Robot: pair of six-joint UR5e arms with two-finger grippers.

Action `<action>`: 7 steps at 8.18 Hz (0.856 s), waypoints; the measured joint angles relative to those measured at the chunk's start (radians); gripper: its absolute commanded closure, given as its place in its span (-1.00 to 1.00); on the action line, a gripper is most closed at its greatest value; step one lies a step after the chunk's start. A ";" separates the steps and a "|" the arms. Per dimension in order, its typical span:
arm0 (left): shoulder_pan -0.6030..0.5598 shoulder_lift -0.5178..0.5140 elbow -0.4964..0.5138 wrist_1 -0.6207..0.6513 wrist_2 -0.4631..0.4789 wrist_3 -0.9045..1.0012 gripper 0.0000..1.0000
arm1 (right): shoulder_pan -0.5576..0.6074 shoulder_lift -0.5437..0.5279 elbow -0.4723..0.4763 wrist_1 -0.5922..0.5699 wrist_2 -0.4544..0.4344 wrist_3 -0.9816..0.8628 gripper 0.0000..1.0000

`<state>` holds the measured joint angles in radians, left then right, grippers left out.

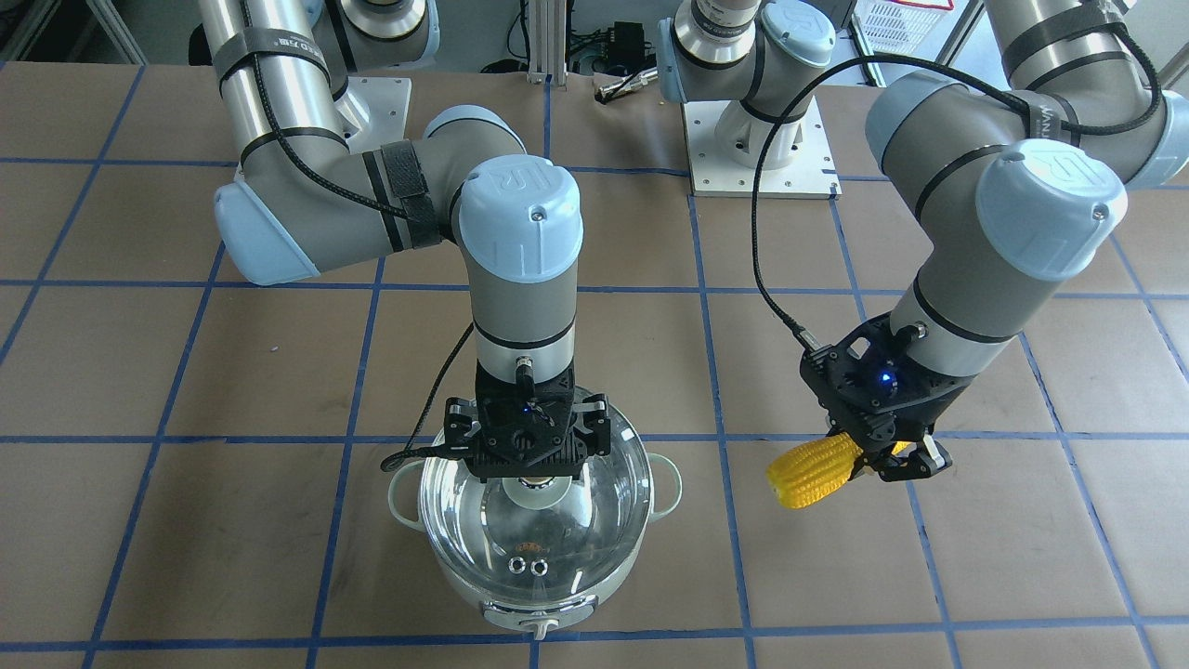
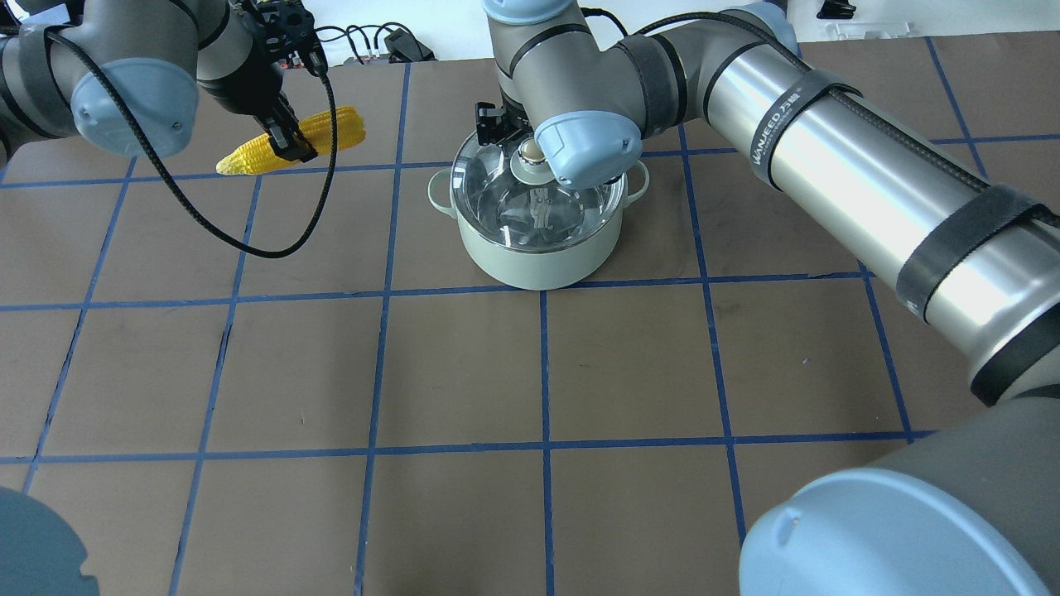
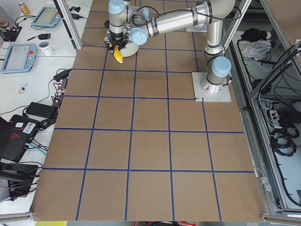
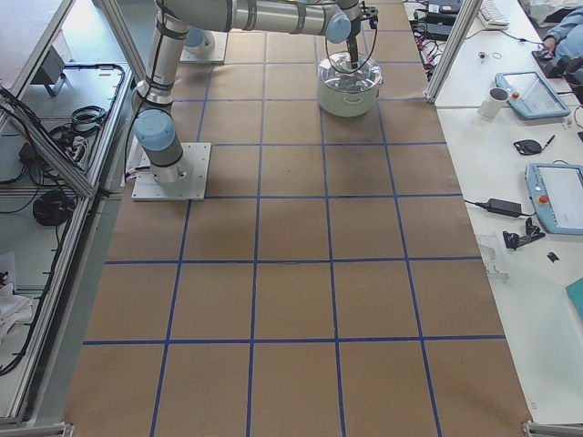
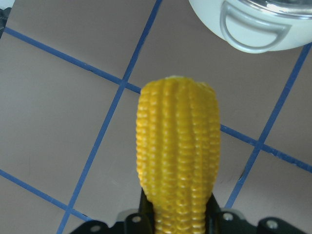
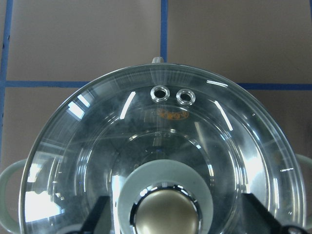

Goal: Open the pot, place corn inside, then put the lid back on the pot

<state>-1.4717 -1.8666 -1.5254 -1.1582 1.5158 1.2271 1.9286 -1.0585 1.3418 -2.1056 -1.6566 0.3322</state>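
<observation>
Right gripper [image 6: 168, 222] is held directly over the pot [image 2: 538, 257], with its two fingers [image 6: 100, 217] spread wide to either side of the lid's ball knob [image 2: 530, 151] and clear of it; nothing is gripped. The glass lid [image 2: 505, 211] is seated on the pot and the rim is covered all round, the two vent holes [image 6: 171, 95] being turned toward the pot's control knob [image 1: 539, 630]. The corn [image 1: 816, 472] is clamped in the left gripper [image 1: 882, 462], which is found well apart from the pot, on the robot's left of it. The corn is gripped toward its pointed end and held roughly level, with its blunt end aimed at the pot's nearer loop handle [image 5: 253, 30]. It appears to be lifted off the table [image 2: 464, 372], which is marked in blue squares around the pot.
</observation>
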 measured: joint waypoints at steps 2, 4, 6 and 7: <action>-0.002 -0.002 -0.002 0.005 0.001 0.006 1.00 | -0.001 0.001 -0.005 -0.006 0.049 0.016 -0.81; -0.002 -0.007 -0.001 0.007 0.001 0.008 1.00 | -0.003 0.004 -0.006 -0.008 0.034 0.009 -0.76; -0.002 -0.009 -0.001 0.007 0.001 0.008 1.00 | -0.005 0.008 -0.002 -0.008 0.012 0.012 -0.75; -0.003 -0.009 -0.001 0.008 0.001 0.008 1.00 | -0.005 0.009 -0.001 -0.008 0.009 0.016 -0.70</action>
<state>-1.4742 -1.8756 -1.5264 -1.1506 1.5164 1.2348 1.9237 -1.0490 1.3411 -2.1138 -1.6479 0.3484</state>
